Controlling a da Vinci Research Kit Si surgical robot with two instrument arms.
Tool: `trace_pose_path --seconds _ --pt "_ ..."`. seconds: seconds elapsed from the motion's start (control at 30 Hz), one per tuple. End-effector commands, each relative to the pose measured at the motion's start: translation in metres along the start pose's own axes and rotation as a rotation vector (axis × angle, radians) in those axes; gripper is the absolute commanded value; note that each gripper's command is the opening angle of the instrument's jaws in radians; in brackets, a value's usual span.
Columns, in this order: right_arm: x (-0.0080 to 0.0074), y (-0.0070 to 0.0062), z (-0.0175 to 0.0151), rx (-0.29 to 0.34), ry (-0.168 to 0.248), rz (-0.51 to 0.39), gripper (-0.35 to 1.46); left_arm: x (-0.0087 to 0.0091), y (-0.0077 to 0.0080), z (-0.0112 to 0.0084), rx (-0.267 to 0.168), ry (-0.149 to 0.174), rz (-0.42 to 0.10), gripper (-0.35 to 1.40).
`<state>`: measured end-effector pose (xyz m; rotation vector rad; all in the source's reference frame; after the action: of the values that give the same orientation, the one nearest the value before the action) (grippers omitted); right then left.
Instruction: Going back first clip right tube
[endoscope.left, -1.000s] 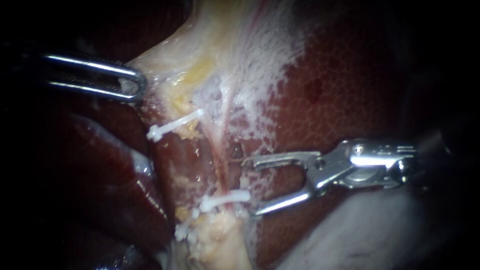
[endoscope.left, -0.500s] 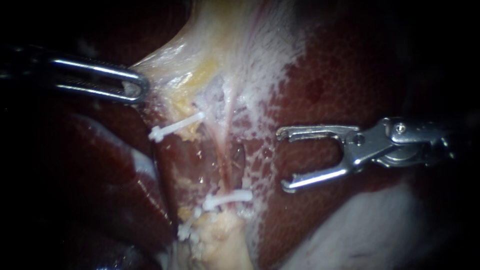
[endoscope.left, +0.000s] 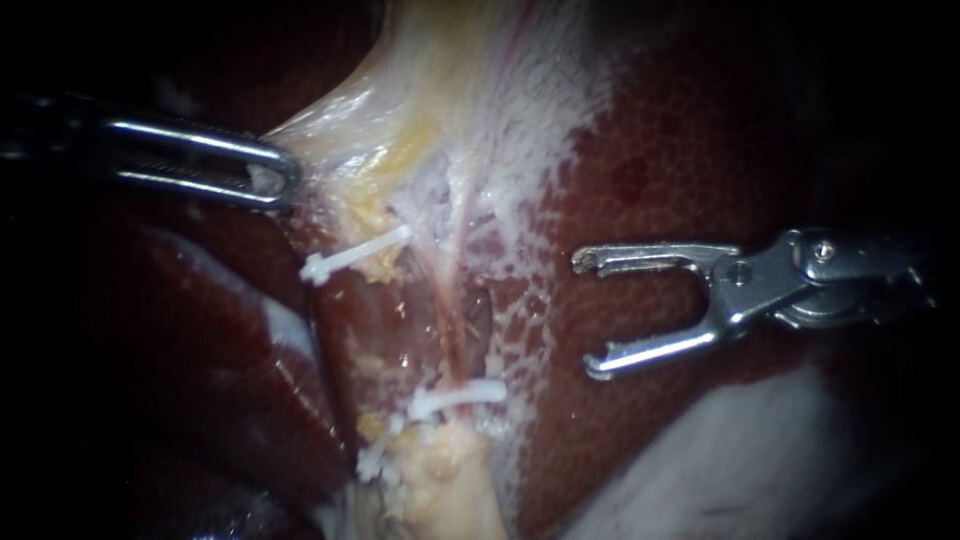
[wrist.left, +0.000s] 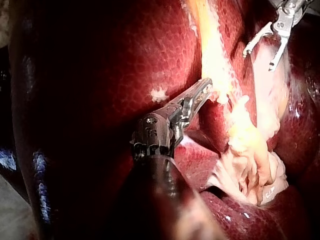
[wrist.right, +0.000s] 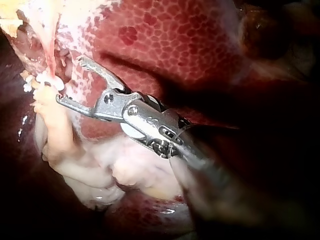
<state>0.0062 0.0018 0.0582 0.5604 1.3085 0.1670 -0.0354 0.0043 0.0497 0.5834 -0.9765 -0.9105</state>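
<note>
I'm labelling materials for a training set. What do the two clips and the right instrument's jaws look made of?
The upper clip and lower clip: matt, opaque white, probably plastic. The right instrument, jaws open: bare polished metal, likely steel, given its bright silver glints.

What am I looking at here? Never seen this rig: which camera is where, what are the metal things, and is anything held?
This is a surgical robot working on a pig's liver that lies on a bench. The endoscope view is taken from close to the tissue. The two wrist views come from a camera on each instrument's arm. Each metal thing is a thin shaft ending in two small jaws.

The left instrument comes in from the left, with its jaws shut on the edge of the pale tissue. The right instrument comes in from the right over the liver, with its jaws open and holding nothing.

The white bars are clips. An upper clip sits on the yellowish tissue, and a lower clip sits across the strand of tissue that carries a thin pinkish tube.
</note>
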Motion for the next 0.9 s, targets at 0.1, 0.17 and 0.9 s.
trace_pose_path --seconds 0.1,0.17,0.9 --pt "0.0 -0.0001 0.0 0.001 0.0 0.0 0.6 0.001 0.0002 0.0013 0.007 0.013 -0.005 -0.35" --pt "0.0001 -0.0002 -0.0001 0.002 0.0 0.0 0.6 0.0017 0.0004 0.0023 0.014 0.022 -0.011 -0.35" --pt "0.0001 -0.0005 -0.0001 0.005 0.0 0.0 0.6 0.0037 0.0003 0.0069 0.037 0.059 -0.014 -0.35"
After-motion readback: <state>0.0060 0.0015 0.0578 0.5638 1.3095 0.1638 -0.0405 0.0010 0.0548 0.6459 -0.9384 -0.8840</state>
